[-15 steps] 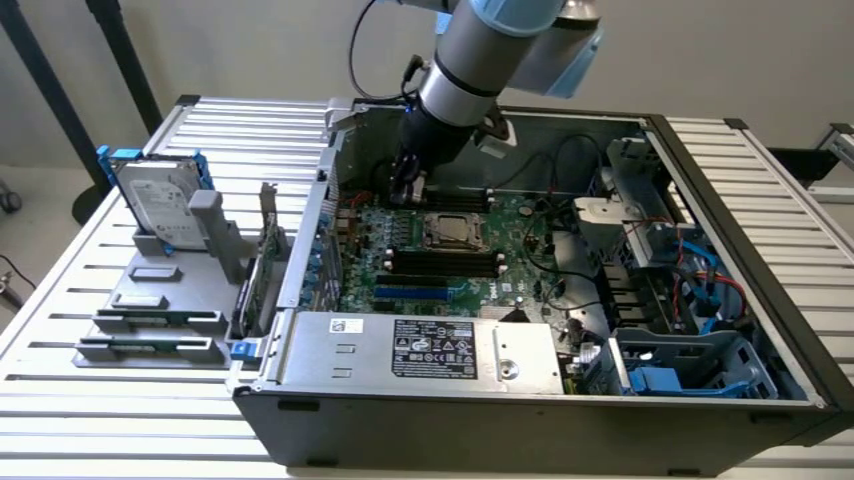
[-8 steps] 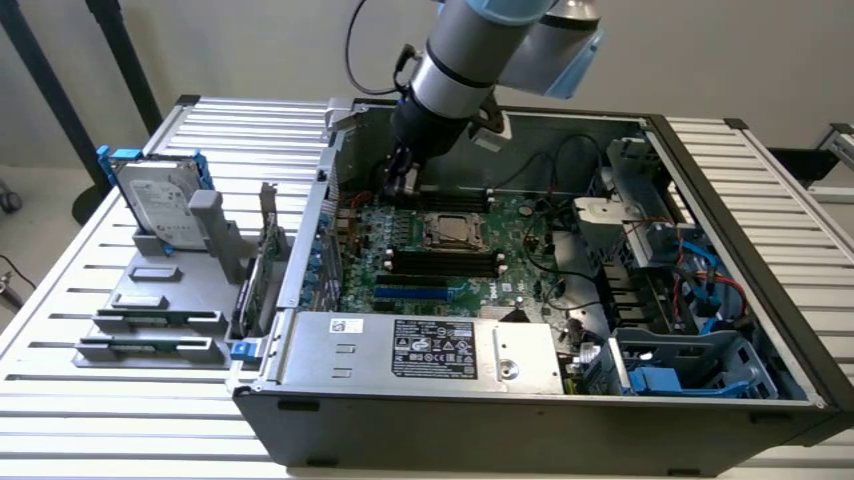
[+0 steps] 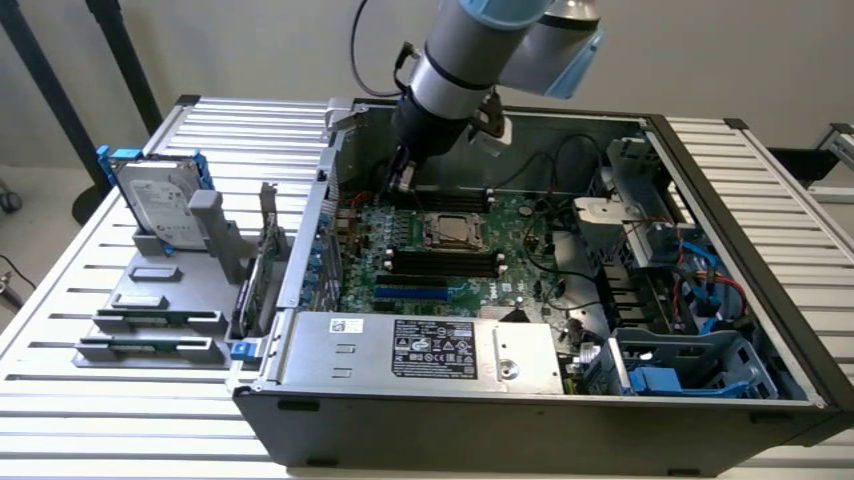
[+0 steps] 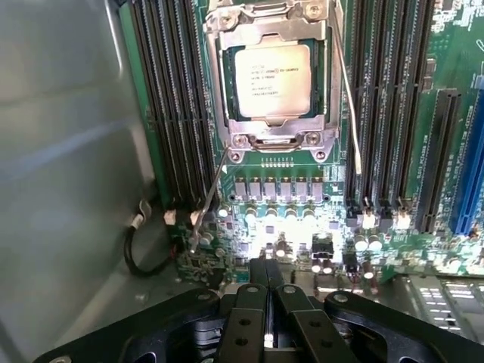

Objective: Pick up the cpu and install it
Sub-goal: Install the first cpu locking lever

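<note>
The cpu [image 4: 272,79] already lies in its socket [image 4: 274,139].
The gripper [image 4: 267,276], jaws together and empty, hangs beside it, near the centre of the exterior view.

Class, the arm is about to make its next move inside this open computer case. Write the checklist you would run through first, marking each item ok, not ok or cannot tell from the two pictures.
1. The cpu lies flat in the socket frame on the motherboard: ok.
2. The end effector is shut with nothing between its fingers: ok.
3. The end effector is apart from the cpu, over the board beside the socket: ok.
4. The thin socket lever is latched down: cannot tell.
5. The black cable by the case wall is apart from the end effector: ok.
</note>
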`<action>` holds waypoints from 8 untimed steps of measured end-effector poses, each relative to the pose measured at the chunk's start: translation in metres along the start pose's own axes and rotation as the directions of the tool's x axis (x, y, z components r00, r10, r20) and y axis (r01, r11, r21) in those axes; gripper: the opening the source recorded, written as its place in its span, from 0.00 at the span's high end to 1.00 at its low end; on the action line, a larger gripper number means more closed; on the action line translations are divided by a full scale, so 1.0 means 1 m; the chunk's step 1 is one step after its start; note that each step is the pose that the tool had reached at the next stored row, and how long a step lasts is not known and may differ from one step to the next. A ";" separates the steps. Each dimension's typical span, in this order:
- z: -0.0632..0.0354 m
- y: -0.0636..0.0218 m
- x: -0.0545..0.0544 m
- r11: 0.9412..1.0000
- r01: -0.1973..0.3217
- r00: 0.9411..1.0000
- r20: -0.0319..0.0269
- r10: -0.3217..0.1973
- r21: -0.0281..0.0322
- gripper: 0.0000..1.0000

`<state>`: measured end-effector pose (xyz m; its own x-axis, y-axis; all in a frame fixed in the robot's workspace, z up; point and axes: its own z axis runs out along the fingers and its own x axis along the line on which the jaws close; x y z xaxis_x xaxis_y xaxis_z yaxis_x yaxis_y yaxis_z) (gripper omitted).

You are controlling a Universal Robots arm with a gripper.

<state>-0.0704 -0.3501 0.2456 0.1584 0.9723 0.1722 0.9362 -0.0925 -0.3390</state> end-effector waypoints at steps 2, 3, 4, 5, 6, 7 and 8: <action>0.0001 0.0000 0.000 0.999 -0.034 0.999 -0.012 0.034 -0.006 0.89; 0.0001 0.0001 0.000 0.999 -0.050 0.999 -0.019 0.050 -0.009 0.89; 0.0002 0.0001 0.000 0.998 -0.067 0.997 -0.025 0.067 -0.012 0.89; 0.0003 0.0001 0.000 0.996 -0.084 0.996 -0.031 0.083 -0.014 0.89; 0.0005 0.0002 0.000 0.995 -0.100 0.994 -0.038 0.100 -0.017 0.89; 0.0009 0.0004 0.000 0.993 -0.117 0.992 -0.044 0.116 -0.019 0.89; 0.0014 0.0005 0.000 0.991 -0.135 0.990 -0.051 0.134 -0.022 0.89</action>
<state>-0.0704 -0.3501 0.2440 0.2982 0.9388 0.1722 0.9128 -0.2278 -0.3390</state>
